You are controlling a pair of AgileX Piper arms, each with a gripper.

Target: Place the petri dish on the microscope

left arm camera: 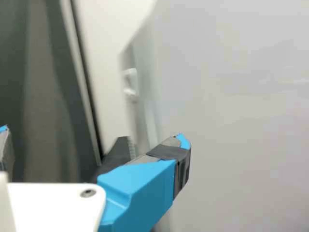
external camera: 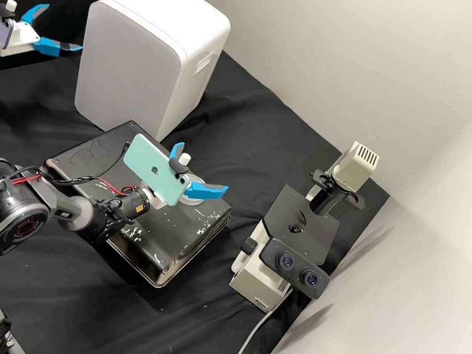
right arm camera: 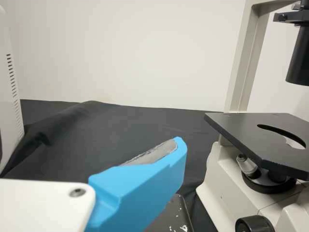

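— Looking down from the high view, where do we find the petri dish [external camera: 197,196]?

— We find it left of centre, lying flat on the black tray [external camera: 177,243]. It is well apart from the microscope [external camera: 290,245] at the lower right, whose stage [external camera: 293,210] faces up.

— And the right gripper [external camera: 204,165]?

— We see it over the tray with its two blue fingers spread wide. One finger [external camera: 208,189] crosses just over the dish. We cannot tell whether it touches, and nothing is clamped. In its own wrist view a finger [right arm camera: 145,179] points toward the stage [right arm camera: 260,133].

— What about the left gripper [external camera: 63,27]?

— We see it at the upper left of the high view, fingers wide apart and grasping nothing, beside the white box [external camera: 147,57]. Its wrist view puts a finger [left arm camera: 145,181] close to that box's wall [left arm camera: 217,96].
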